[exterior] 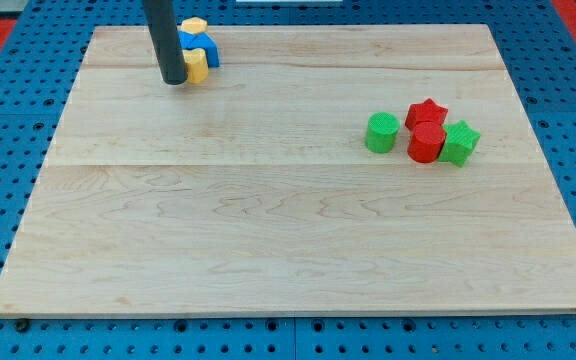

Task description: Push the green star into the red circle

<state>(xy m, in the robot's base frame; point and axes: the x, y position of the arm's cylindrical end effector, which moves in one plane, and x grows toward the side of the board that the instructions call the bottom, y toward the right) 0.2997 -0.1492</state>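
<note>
The green star (460,141) lies at the view's right, touching the right side of the red circle (427,142). A red star (426,113) sits just above the red circle. A green circle (382,132) stands a little to the left of the red circle. My tip (174,79) is far off at the view's upper left, next to a cluster of yellow and blue blocks, well away from the green star.
Beside my tip are a yellow block (196,66), a blue block (201,47) and another yellow block (193,25), bunched together near the top edge. The wooden board (268,220) lies on a blue pegboard table.
</note>
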